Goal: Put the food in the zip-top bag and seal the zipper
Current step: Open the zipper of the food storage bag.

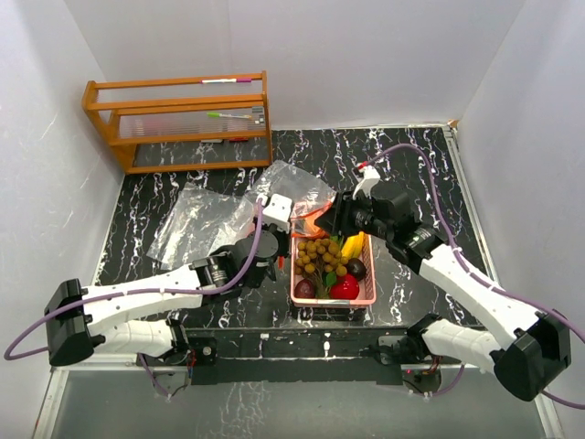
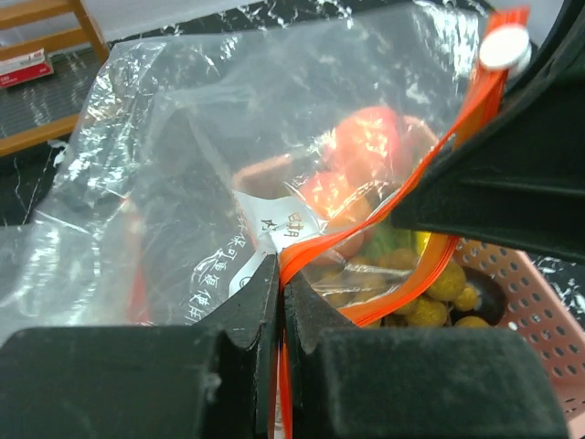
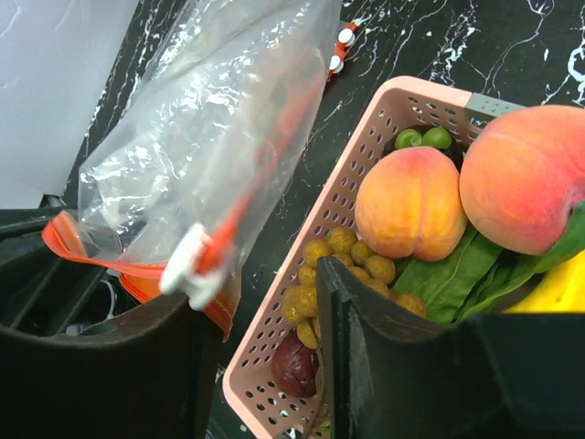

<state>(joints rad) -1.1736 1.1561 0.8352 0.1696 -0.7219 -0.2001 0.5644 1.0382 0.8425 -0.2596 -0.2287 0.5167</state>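
Clear crinkly zip-top bag (image 2: 210,137), orange zipper (image 2: 322,244) in clamped L gripper (image 2: 279,272); R gripper (image 3: 245,315) half-parted, empty

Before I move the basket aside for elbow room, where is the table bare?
Bare: the far strip of table from wooden rack to right wall, behind the zip-top bag. Crowded: the middle, with basket, loose bag, left arm, right arm.

You can see two peaches (image 3: 411,203), two little green fruits (image 3: 421,138), one bunch of small tan balls (image 3: 343,265), two dark purple fruits (image 1: 356,268), one red fruit (image 1: 344,288), one pink basket (image 3: 366,151), two clear bags (image 1: 196,224), one wooden rack (image 1: 178,119)
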